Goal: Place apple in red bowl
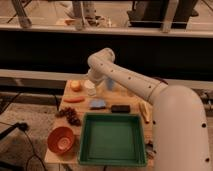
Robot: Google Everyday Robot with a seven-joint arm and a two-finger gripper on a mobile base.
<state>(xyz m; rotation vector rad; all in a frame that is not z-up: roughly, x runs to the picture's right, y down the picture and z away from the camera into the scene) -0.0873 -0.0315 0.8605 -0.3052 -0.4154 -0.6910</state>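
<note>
The apple point(75, 85), small and yellowish-orange, sits at the far left corner of the wooden table point(131, 101). The red bowl point(62, 139) stands at the near left corner and holds nothing. My gripper point(90, 89) hangs from the white arm just right of the apple and well above the table, a small gap away from it. The bowl is well in front of the gripper, past the carrot and the grapes.
An orange carrot point(74, 99) and a dark grape bunch point(70, 115) lie between the apple and the bowl. A blue object point(98, 103), a black object point(120, 108) and a banana point(145, 111) lie mid-table. A large green tray point(112, 139) fills the near side.
</note>
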